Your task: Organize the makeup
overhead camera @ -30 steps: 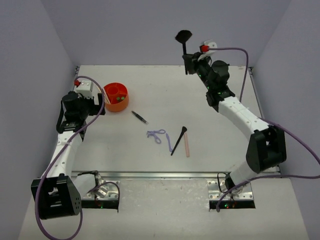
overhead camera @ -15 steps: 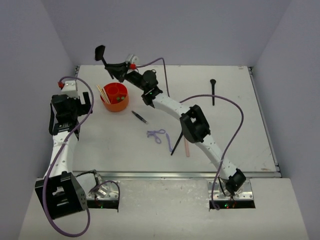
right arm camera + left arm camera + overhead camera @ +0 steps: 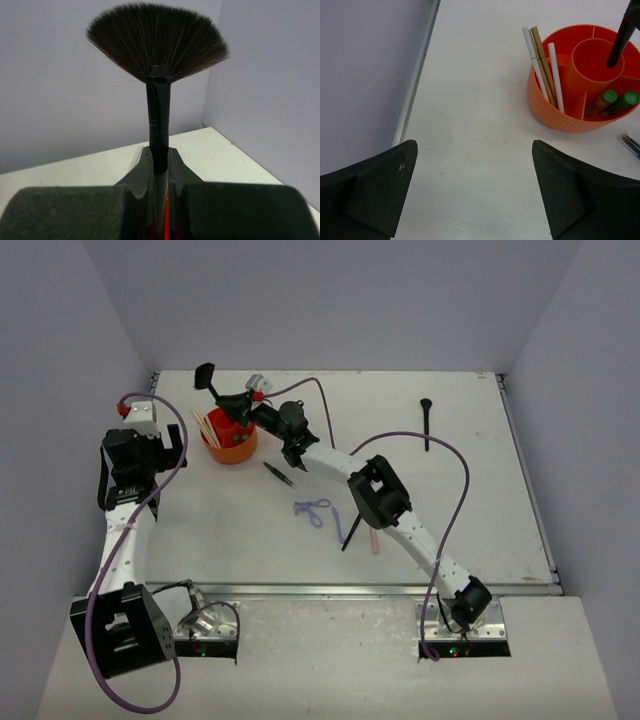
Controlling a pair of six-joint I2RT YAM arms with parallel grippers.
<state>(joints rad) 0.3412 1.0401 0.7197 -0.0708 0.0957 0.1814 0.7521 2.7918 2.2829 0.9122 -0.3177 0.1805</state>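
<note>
My right gripper is shut on the handle of a black fan brush, head up. The brush's lower end stands in the centre cup of the orange tub. Pale sticks and two green tubes stand in the tub's outer sections. On the table lie a dark pencil, a lilac looped tool, a black brush, a pink stick and another black brush. My left gripper hangs open left of the tub, holding nothing.
The right arm stretches across the table's middle, over part of the brush and the pink stick. Grey walls close in the table on the left, back and right. A metal rail runs along the left table edge.
The right arm swung the fan brush from the back right over to the tub and lowered its handle into the centre cup. The left arm shifted slightly left.
</note>
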